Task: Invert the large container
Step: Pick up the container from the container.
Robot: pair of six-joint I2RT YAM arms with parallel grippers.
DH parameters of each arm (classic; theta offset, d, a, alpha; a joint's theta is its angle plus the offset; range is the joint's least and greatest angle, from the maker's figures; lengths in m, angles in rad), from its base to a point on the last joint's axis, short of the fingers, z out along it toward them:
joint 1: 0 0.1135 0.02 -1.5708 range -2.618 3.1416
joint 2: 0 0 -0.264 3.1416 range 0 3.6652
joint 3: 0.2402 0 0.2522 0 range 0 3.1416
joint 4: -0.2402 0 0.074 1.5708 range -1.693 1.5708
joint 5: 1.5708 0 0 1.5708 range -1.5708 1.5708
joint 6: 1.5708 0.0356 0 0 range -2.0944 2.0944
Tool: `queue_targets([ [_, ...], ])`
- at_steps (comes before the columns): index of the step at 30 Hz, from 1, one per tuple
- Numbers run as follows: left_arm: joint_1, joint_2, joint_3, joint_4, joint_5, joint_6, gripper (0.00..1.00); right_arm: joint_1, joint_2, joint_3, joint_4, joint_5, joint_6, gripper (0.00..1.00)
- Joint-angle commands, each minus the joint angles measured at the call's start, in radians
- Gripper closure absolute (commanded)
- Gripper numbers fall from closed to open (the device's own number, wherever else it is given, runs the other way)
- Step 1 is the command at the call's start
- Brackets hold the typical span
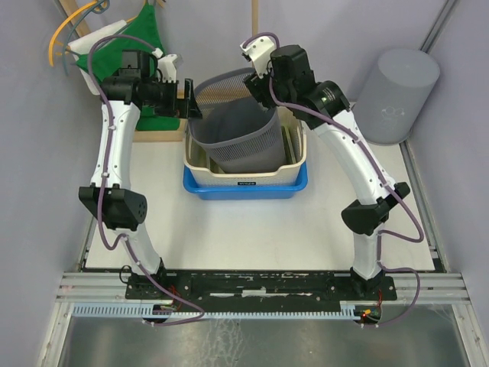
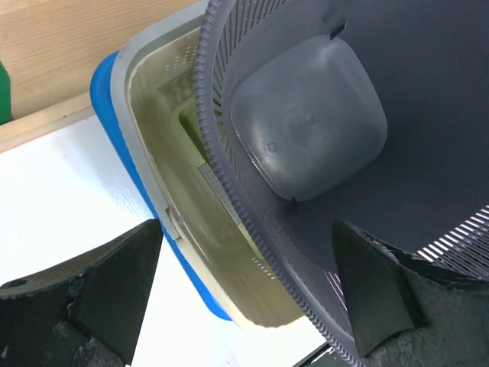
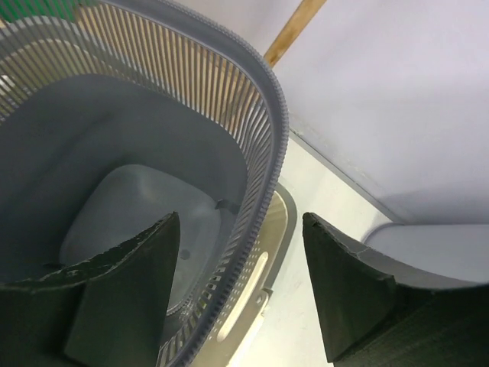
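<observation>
The large container is a dark grey slatted basket, mouth up and slightly tilted. It stands inside a beige basket that rests on a blue tray. My left gripper is open at its left rim. In the left wrist view the gripper straddles the ribbed rim, one finger inside and one outside. My right gripper is open at the back right rim. In the right wrist view it also straddles the rim. The basket's inside is empty.
A tall grey cylindrical bin stands at the back right. A green object and a wooden board lie at the back left behind the left arm. White tabletop lies in front of the tray.
</observation>
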Motion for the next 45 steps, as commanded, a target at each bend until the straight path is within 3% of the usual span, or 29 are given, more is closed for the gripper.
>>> queue_targets([
  [1, -0.022, 0.012, 0.037, 0.008, 0.041, -0.024, 0.04, 0.003, 0.002, 0.005, 0.026, 0.093, 0.01, 0.27],
  [6, -0.045, 0.033, 0.067, 0.019, 0.036, -0.028, 0.13, 0.003, 0.032, -0.019, 0.008, 0.13, 0.004, 0.28],
  [13, -0.085, 0.082, 0.122, 0.021, 0.017, -0.037, 0.37, 0.003, 0.082, -0.014, -0.002, 0.135, 0.022, 0.38],
  [15, -0.097, 0.083, 0.121, 0.021, 0.002, -0.037, 0.55, 0.004, 0.1, -0.014, 0.012, 0.168, 0.028, 0.45],
  [17, -0.103, 0.08, 0.118, 0.021, -0.012, -0.039, 0.93, 0.003, 0.109, -0.01, 0.011, 0.166, 0.036, 0.61],
  [18, -0.103, 0.079, 0.116, 0.02, -0.017, -0.038, 0.97, 0.003, 0.113, -0.008, 0.007, 0.154, 0.04, 0.68],
  [23, -0.105, 0.056, 0.108, 0.015, -0.029, -0.026, 0.97, 0.003, 0.133, 0.018, -0.024, 0.101, 0.061, 0.99],
  [33, -0.121, 0.0, 0.116, 0.034, -0.039, -0.026, 0.97, 0.003, 0.104, 0.068, -0.047, -0.054, 0.109, 1.0],
  [39, -0.155, -0.077, 0.2, 0.092, -0.165, -0.022, 0.97, 0.003, 0.013, 0.119, 0.007, -0.086, 0.096, 1.0],
  [43, -0.165, -0.165, 0.158, 0.182, -0.219, -0.019, 0.97, 0.003, -0.157, -0.098, 0.175, -0.148, 0.072, 1.0],
  [45, -0.169, -0.196, 0.138, 0.208, -0.224, -0.018, 0.97, 0.004, -0.174, -0.096, 0.191, -0.17, 0.065, 1.0],
])
